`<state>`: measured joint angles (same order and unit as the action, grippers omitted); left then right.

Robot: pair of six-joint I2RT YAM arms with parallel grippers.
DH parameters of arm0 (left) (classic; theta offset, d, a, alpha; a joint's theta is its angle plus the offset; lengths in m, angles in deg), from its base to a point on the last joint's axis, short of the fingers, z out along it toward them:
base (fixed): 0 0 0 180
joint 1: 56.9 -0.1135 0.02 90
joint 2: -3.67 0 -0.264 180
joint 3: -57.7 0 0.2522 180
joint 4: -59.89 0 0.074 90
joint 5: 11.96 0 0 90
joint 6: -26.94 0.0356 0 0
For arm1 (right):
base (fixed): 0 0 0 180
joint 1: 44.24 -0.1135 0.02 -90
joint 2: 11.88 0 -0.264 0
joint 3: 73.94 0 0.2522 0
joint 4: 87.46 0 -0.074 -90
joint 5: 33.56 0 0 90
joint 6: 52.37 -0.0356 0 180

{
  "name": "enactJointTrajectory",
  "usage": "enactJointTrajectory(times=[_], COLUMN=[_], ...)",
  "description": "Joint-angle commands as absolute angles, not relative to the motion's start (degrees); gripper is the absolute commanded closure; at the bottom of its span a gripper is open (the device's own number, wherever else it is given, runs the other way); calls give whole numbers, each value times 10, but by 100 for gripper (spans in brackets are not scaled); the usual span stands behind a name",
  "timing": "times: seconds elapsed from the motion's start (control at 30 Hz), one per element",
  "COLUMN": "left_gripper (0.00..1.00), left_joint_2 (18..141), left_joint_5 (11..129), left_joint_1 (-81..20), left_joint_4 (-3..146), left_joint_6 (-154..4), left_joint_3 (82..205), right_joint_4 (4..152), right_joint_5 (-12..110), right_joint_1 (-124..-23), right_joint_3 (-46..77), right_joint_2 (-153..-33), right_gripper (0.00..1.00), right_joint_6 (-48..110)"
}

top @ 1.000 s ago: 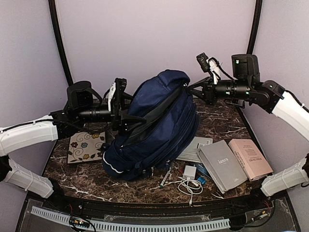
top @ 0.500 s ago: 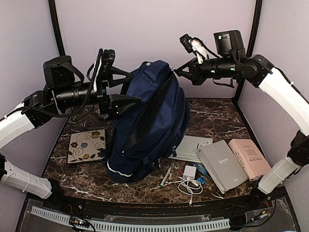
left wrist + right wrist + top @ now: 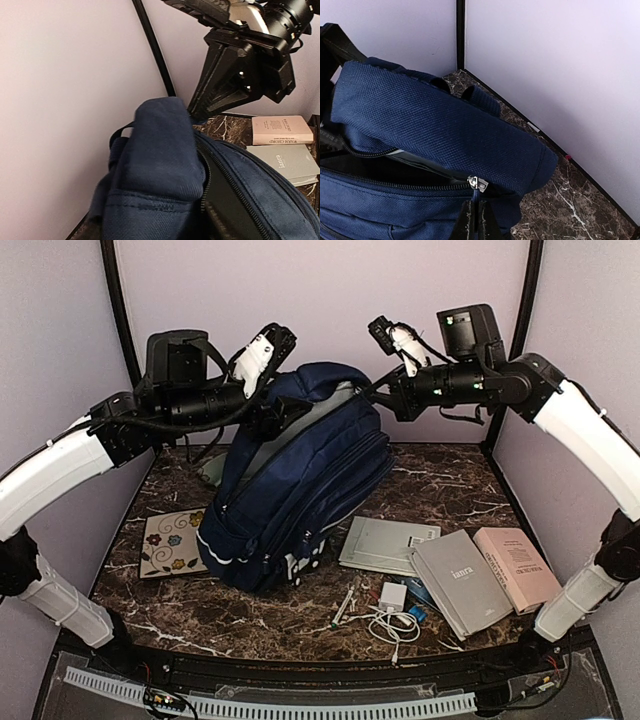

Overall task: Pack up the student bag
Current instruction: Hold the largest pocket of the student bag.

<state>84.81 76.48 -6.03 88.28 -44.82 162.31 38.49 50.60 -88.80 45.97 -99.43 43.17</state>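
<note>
The student bag (image 3: 300, 490), navy blue, leans to the right on the marble table with its main zip partly open and dark inside. My right gripper (image 3: 378, 392) is at the bag's top right, shut on the blue zipper pull (image 3: 476, 197) just below the silver slider (image 3: 479, 183). My left gripper (image 3: 285, 412) presses against the bag's top left edge. In the left wrist view the bag's fabric (image 3: 165, 150) fills the lower part and hides my own fingers. The right gripper (image 3: 200, 107) shows there, just beyond the bag's top.
To the bag's right lie a grey-green folder (image 3: 385, 543), a grey book (image 3: 462, 580) and a pink book (image 3: 518, 568). A white charger with cable (image 3: 395, 610) and a pen (image 3: 343, 608) lie in front. A flowered card (image 3: 180, 540) lies at the left.
The left gripper has swung up from beside the bag onto its top edge, its wide-open jaws narrowing. The bag has tipped further right. The right gripper stays on the zipper pull.
</note>
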Motion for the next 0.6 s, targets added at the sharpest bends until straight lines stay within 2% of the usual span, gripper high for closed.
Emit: enactJointTrajectory(times=[0.0, 0.03, 0.07, 0.2, 0.3, 0.43, 0.57], left_gripper=[74, 93, 100, 100, 100, 100, 100], left_joint_2=[832, 824, 813, 772, 768, 770, 767], left_joint_5=[809, 802, 791, 738, 731, 714, 690], left_joint_1=[-59, -59, -59, -59, -58, -58, -58], left_joint_4=[826, 804, 788, 735, 739, 742, 739], left_joint_6=[-397, -395, -393, -385, -386, -393, -395], left_joint_3=[1593, 1579, 1564, 1502, 1502, 1503, 1504], right_joint_4=[455, 463, 468, 495, 534, 552, 563], right_joint_5=[477, 482, 482, 452, 400, 397, 400], right_joint_1=[-900, -900, -898, -881, -878, -878, -878], right_joint_3=[432, 414, 397, 314, 261, 238, 234], right_joint_2=[-961, -953, -946, -921, -903, -902, -902], right_gripper=[100, 100, 100, 100, 100, 100, 89], right_joint_6=[436, 438, 437, 418, 400, 389, 386])
